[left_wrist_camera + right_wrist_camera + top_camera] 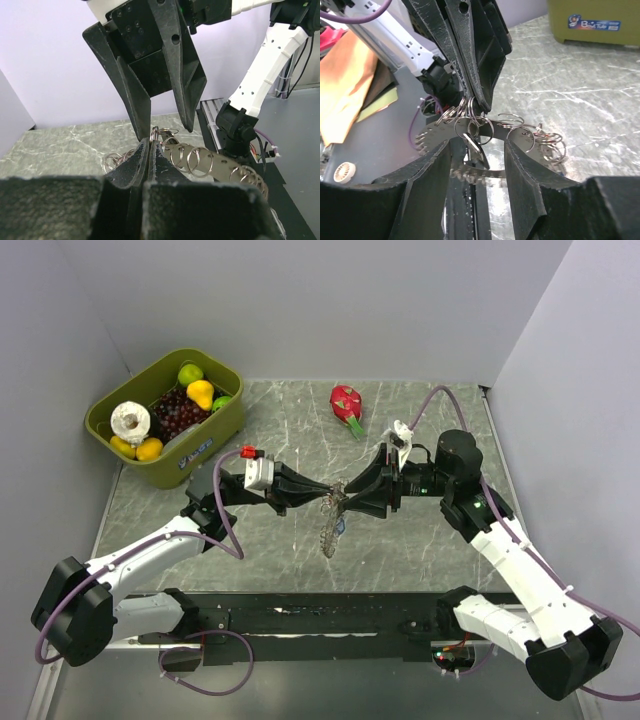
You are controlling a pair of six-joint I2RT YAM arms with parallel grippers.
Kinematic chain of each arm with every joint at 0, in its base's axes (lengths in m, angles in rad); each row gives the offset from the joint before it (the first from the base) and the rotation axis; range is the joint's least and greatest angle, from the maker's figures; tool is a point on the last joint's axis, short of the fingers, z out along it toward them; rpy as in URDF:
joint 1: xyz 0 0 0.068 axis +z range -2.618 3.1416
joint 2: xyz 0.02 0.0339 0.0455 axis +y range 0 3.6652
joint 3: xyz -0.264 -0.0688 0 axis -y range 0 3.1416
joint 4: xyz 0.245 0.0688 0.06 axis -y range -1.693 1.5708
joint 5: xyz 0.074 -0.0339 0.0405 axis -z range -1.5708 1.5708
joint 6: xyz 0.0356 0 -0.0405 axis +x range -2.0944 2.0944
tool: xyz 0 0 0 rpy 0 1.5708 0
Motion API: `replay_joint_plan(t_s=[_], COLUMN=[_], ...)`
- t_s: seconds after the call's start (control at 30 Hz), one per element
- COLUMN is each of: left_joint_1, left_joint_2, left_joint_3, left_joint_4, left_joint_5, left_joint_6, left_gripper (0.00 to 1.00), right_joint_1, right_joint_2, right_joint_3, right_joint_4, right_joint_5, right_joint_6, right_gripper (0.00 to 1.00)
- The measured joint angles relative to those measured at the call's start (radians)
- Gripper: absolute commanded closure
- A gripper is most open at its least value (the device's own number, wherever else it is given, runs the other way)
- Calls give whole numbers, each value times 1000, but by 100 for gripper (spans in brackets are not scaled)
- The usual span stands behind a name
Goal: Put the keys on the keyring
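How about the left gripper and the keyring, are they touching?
Touching. In the left wrist view, the left gripper is shut, with a small split ring of the keyring pinched between its fingertips.

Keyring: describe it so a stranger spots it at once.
At the grey marble table's middle, the left pincer and right pincer meet. The keyring is pinched in the left one's shut tips: a dull metal loop fringed with small wire rings, unlike the red fruit beyond.

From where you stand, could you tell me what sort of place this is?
Likely a robot test cell: pale walls around a marble-look table, left arm and right arm bolted on, green fruit bin.
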State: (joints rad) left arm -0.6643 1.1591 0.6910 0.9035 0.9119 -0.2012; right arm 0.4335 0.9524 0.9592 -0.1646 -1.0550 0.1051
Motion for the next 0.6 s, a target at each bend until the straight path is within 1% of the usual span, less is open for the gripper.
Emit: replay_joint_plan(t_s=[0.07,0.3,0.6], left_joint_1=[0,0,0], left_joint_2=[0,0,0], left_joint_3=[0,0,0], left_joint_4=[8,13,34], left_joint_5=[6,14,23], left_joint_6=[-5,-9,-32], left_gripper=[99,99,99], right_joint_1=[0,0,-1], right_joint_2=[0,0,0], right_joint_3=[-4,-31,-52], right_joint_4=[10,55,134], right_joint_5=[-10,-34,-54], right_joint_6=[7,36,94], right_gripper=[49,60,67])
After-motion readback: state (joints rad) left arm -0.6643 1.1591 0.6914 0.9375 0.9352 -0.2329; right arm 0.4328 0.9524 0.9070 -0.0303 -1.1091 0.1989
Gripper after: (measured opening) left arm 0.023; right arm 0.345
